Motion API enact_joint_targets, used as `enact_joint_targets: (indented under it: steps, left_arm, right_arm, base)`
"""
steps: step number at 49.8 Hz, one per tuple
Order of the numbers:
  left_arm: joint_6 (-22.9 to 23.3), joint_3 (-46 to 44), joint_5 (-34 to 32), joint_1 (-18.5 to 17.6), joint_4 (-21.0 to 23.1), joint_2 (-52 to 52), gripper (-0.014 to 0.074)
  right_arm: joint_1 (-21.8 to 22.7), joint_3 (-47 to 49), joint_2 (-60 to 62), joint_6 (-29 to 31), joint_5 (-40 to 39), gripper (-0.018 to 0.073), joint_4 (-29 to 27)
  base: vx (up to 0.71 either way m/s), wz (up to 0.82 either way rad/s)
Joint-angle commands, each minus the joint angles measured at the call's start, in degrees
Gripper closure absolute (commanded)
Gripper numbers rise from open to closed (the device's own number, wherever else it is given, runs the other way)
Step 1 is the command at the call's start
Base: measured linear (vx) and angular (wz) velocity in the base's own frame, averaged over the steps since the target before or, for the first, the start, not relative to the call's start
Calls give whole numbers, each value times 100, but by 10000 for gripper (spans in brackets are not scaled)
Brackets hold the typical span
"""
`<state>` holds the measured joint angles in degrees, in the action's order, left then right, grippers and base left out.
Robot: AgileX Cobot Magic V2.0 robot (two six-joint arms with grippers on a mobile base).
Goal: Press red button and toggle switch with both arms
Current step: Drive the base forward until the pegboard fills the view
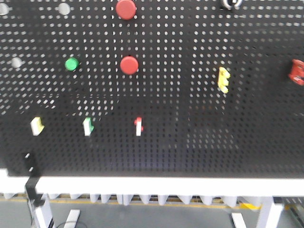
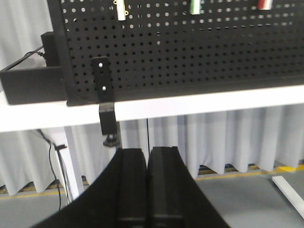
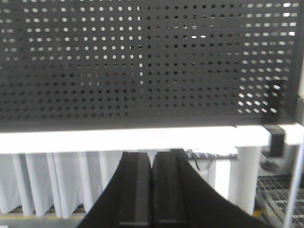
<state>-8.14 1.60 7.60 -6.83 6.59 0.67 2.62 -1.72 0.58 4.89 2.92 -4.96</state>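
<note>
In the front view a black pegboard [image 1: 190, 142] carries two red round buttons. The red button [image 1: 126, 8] at the top edge is slightly the larger; a smaller red one [image 1: 129, 65] sits below it. Three small switches stand in a row low on the board: yellow [image 1: 37, 125], green [image 1: 88, 126] and red [image 1: 138, 126]. No gripper shows in the front view. My left gripper [image 2: 147, 153] is shut and empty, below the board's lower edge; the three switches [image 2: 196, 5] show at the top of that view. My right gripper [image 3: 152, 154] is shut and empty, below the board's right part.
A green round button [image 1: 71, 64] sits left of the smaller red button. A yellow part [image 1: 223, 79] and a red part [image 1: 297, 71] are on the board's right. The white table edge [image 1: 152, 184] runs under the board. A black clamp bracket [image 2: 103, 95] grips it at the left.
</note>
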Motion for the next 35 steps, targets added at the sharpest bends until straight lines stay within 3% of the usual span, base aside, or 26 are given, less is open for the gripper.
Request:
enact_joint_targets:
  steps: [1, 20, 35]
  left_arm:
    - [20, 195, -441, -13, 13, 90, 595]
    - [20, 195, -441, -13, 13, 90, 595]
    - [20, 195, -441, -13, 13, 90, 595]
  right_arm:
    - [41, -69, 92, 27, -469, 562, 18]
    - [41, -69, 92, 27, -469, 562, 18]
    - [41, -69, 92, 27, -469, 562, 18]
  base:
    - [38, 0]
    - [32, 2]
    - [14, 1]
